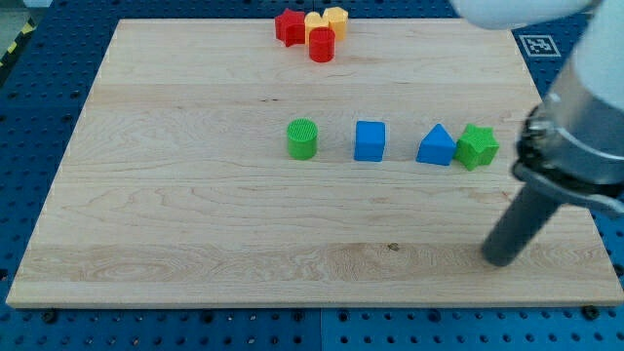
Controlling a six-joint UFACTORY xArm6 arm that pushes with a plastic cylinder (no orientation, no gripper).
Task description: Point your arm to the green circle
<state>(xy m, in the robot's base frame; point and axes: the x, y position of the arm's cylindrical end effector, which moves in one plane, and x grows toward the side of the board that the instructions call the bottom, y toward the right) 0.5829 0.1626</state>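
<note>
still at the approach step, by the look of it: my tip (500, 259) resting on the wooden board (175, 224) near the view's bottom right, well apart from the green circle (303, 138). no jaws to report, only a plain dark rod, so nothing spread or pinching.

green circle standing alone left of centre, at the left end of a loose row: then a blue cube (370, 140), a blue triangle (437, 146) and a green star (477, 146) touching that triangle. my tip below and just right of the star.

far off at the view's top, a tight cluster: red star (290, 26), red cylinder (322, 44), two yellow blocks (327, 19), shapes hard to tell.

next, probably a long slide toward the view's left and slightly up, kept below the row to avoid knocking the blue cube or triangle, stopping just beside the circle without shoving it.
</note>
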